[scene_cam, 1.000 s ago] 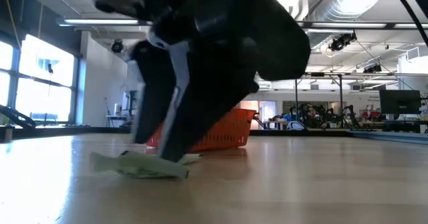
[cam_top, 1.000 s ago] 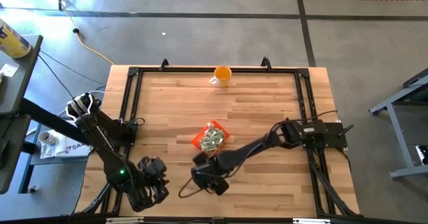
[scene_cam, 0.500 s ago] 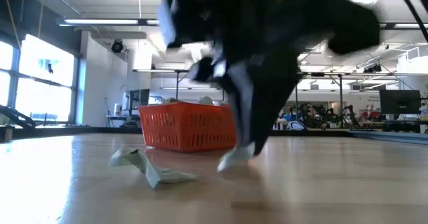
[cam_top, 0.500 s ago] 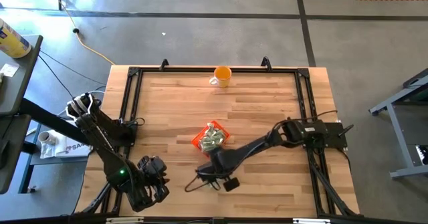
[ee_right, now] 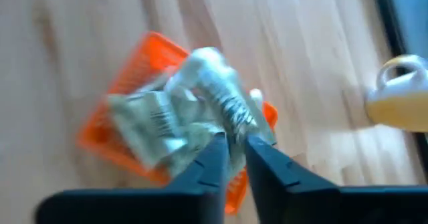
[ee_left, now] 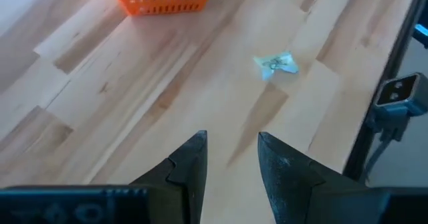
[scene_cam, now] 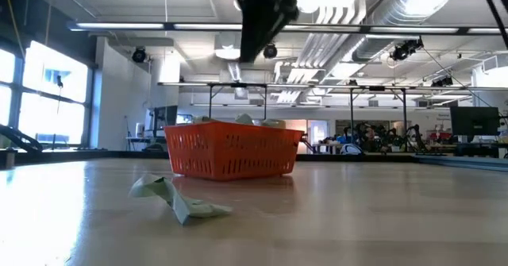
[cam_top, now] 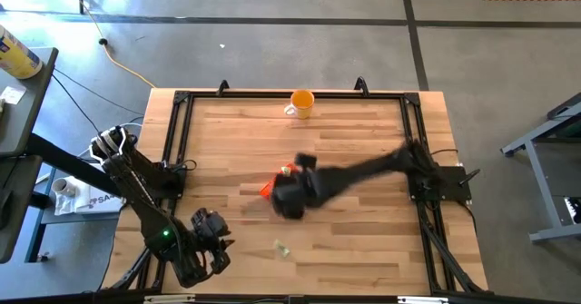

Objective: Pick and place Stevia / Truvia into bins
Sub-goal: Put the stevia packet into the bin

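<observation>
The orange tray (cam_top: 270, 190) stands mid-table with several pale sachets in it (ee_right: 150, 127). My right gripper (cam_top: 290, 198) hovers over the tray, shut on one white-green sachet (ee_right: 217, 90). In the low view it shows high above the tray (scene_cam: 230, 151). Another sachet (cam_top: 281, 248), crumpled, lies on the wood near the front edge (scene_cam: 178, 201). My left gripper (ee_left: 231, 160) waits open at the front left, and that sachet (ee_left: 276, 63) lies well ahead of its fingers. My right gripper pinches the sachet by one end (ee_right: 233, 125) between its two fingertips. The fingers come from above, pointing down. The sachet is lifted clear, over the sachets in the tray.
An orange mug (cam_top: 301, 102) with a white handle stands at the far edge. A black frame (cam_top: 172, 141) runs along the table's sides. But for the crumpled sachet, bare wood lies between the tray and the front edge.
My right gripper has taken hold of one sachet on the wood near the front edge. It has then risen and swung toward the far edge, until it stands over the tray. The other sachet stayed on the table, pushed into a crumpled shape.
</observation>
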